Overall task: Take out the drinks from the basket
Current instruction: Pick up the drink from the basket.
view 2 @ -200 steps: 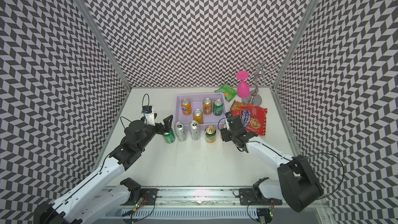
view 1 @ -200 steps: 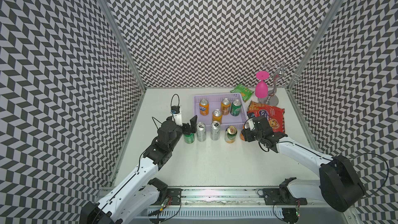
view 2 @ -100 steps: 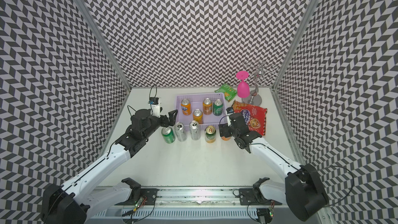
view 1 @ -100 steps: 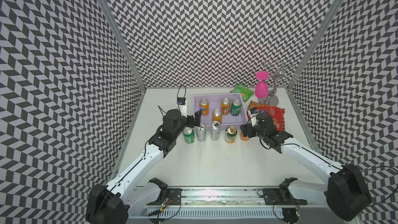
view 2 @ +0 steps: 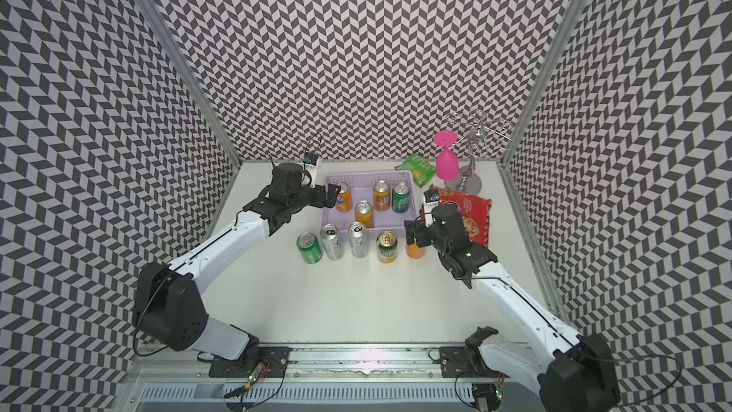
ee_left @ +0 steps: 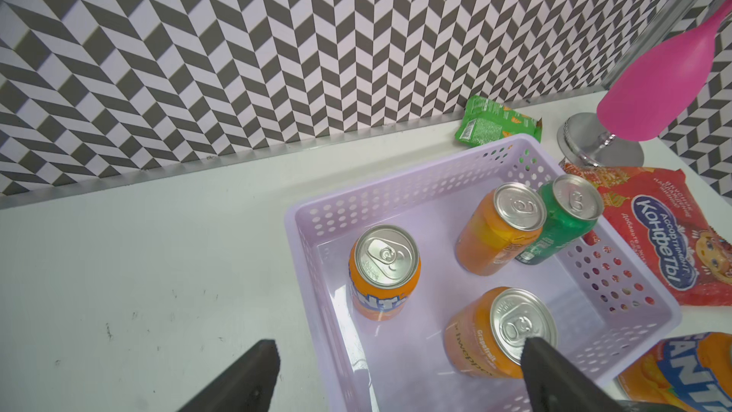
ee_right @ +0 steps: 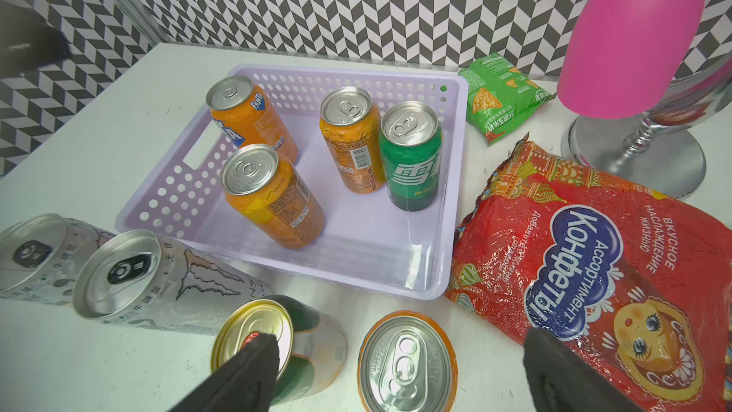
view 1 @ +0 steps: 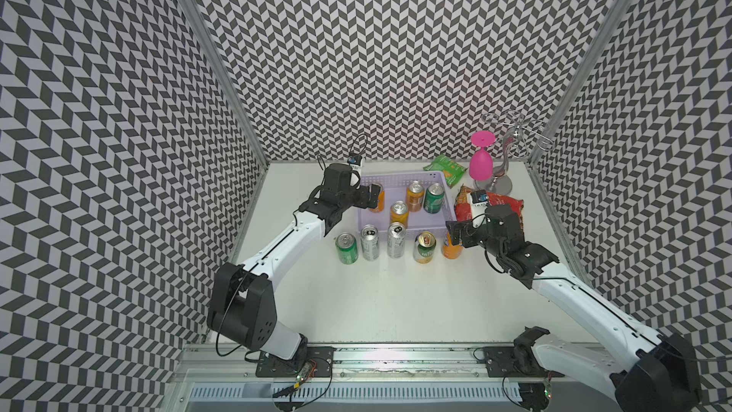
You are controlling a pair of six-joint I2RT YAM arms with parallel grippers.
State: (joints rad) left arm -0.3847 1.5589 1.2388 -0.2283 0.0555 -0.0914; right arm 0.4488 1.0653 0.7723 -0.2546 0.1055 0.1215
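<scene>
Lavender, the basket [view 1: 394, 191] holds four cans, and five more stand in a row on the table [view 1: 396, 303] just in front. The right gripper [ee_right: 400, 380], which held the orange end can [ee_right: 408, 362] a second ago, now has its jaws spread wide above it. The left gripper [ee_left: 396, 374], jaws still apart, has left the green can [view 1: 346, 248] at the row's other end. It now hangs at the basket's left end, facing the Fanta can [ee_left: 384, 271] inside.

Orange can [view 2: 416, 252] beside the basket [view 2: 360, 181], half behind right end effector [view 2: 415, 236]
</scene>
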